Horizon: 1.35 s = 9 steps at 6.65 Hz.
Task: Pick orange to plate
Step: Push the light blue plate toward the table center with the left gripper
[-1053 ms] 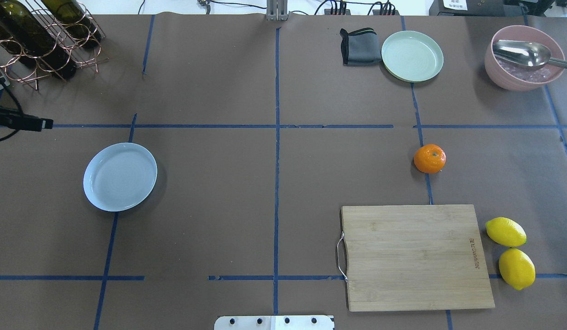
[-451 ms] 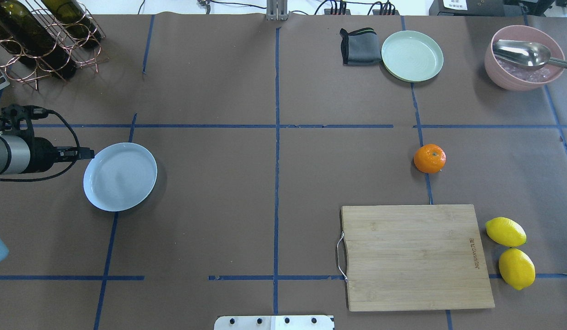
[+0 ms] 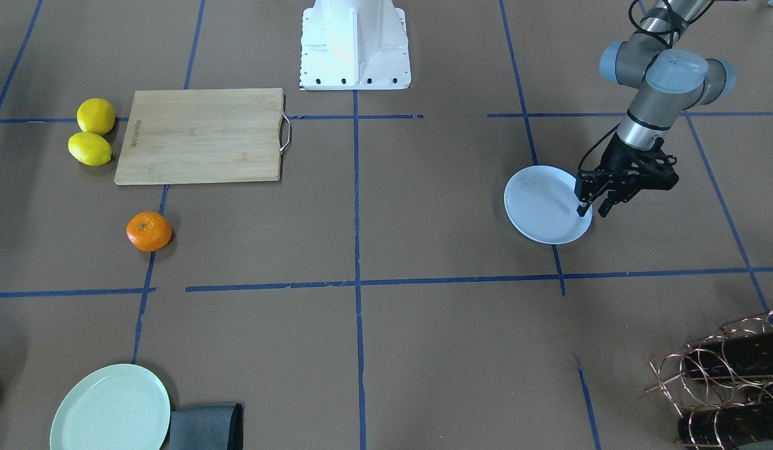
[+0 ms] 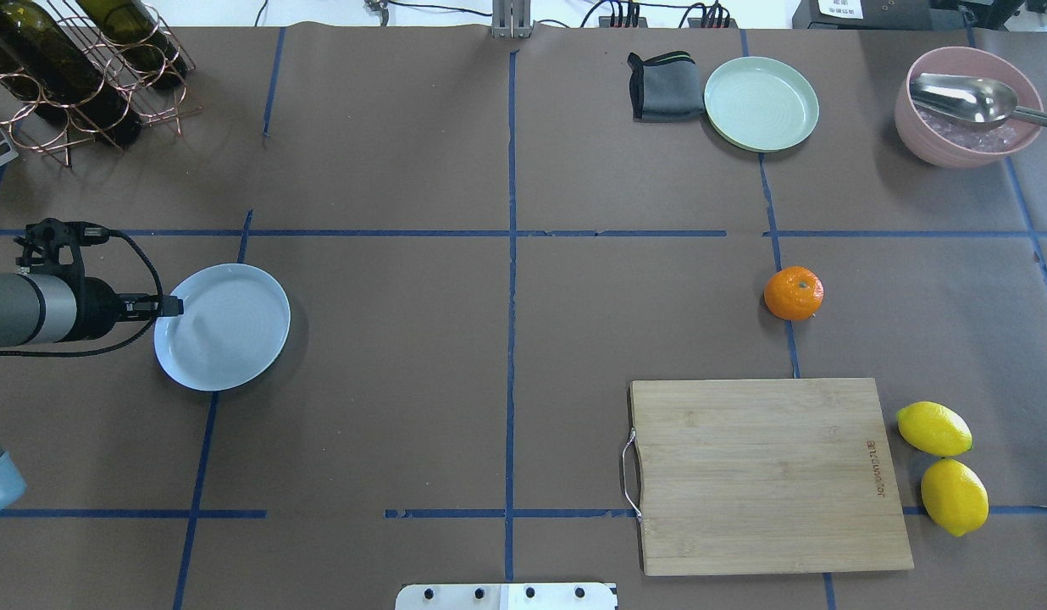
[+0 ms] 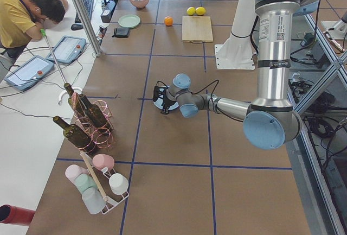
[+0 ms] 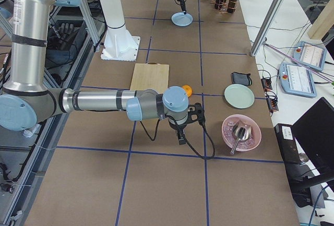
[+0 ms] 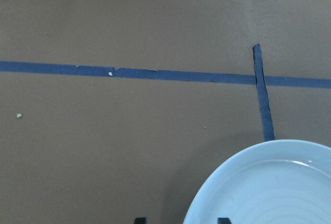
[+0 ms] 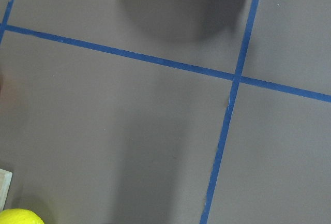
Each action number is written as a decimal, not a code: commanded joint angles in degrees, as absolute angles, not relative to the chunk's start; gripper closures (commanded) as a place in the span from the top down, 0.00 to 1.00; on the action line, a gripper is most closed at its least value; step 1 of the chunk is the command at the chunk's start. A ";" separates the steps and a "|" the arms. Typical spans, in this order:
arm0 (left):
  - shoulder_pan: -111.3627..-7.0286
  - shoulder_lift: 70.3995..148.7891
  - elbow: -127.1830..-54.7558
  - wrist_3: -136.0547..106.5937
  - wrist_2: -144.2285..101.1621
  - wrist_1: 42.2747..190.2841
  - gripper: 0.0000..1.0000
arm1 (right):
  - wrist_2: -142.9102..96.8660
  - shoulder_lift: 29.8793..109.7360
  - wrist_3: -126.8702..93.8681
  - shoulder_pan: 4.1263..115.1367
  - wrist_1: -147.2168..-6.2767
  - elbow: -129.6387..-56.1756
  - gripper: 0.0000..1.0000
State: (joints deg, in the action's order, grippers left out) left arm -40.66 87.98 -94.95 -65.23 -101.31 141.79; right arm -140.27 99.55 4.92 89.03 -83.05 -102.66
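Only about the middle part of the table (image 4: 405, 381) is spanned by this job. The orange (image 4: 794, 293) is seen resting on the brown cover on the robot's right half, just beyond the cutting board (image 4: 765, 474). The plate (image 4: 227, 339) is set well apart from it on the left half. A long carry is therefore called for. The fruit is round and smooth, so it could be dropped or sent rolling if it is only lightly pinched.

The wrong dish could be chosen, since the pale green plate (image 4: 761, 103) is placed much nearer the orange than the bluish-white one. The wrong fruit could be taken too, because two lemons (image 4: 934, 428) are laid beside the board on the same half.

The right gripper (image 6: 181, 136) is shown only from the table's end, hanging well off from the orange. Whether its jaws are apart or together cannot be told. If it is lowered with them together, the orange would be knocked aside rather than enclosed.

The plate itself is most exposed. The left gripper (image 3: 594, 205) is held low at its rim with the jaws apart. In the left wrist view the fingertips (image 7: 222, 220) are seen on either side of the rim's edge, though it cannot be told whether the rim is touched. If the jaws are closed or the arm is pushed forward from here, the plate could be nudged, tipped or dragged off its spot.
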 commanded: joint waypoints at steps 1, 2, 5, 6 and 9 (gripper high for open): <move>-40.34 87.89 -94.75 -65.30 -101.07 142.38 0.00 | -140.27 99.58 4.92 89.03 -83.06 -102.66 1.00; -40.34 87.72 -95.36 -65.30 -101.07 142.47 0.00 | -140.27 99.58 4.92 89.03 -83.06 -102.66 1.00; -40.61 89.54 -102.56 -65.57 -101.51 142.03 0.00 | -140.27 99.58 4.92 89.03 -83.06 -102.66 1.00; -40.61 94.08 -101.44 -68.79 -101.34 141.60 0.00 | -140.27 99.58 4.92 89.03 -83.06 -102.57 1.00; -35.64 115.06 -90.05 -80.04 -97.24 132.14 0.00 | -140.27 99.58 4.92 89.03 -83.06 -102.22 1.00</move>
State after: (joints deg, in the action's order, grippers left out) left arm -38.76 106.85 -94.70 -76.54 -99.95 136.32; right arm -140.27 99.58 4.92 89.03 -83.06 -102.46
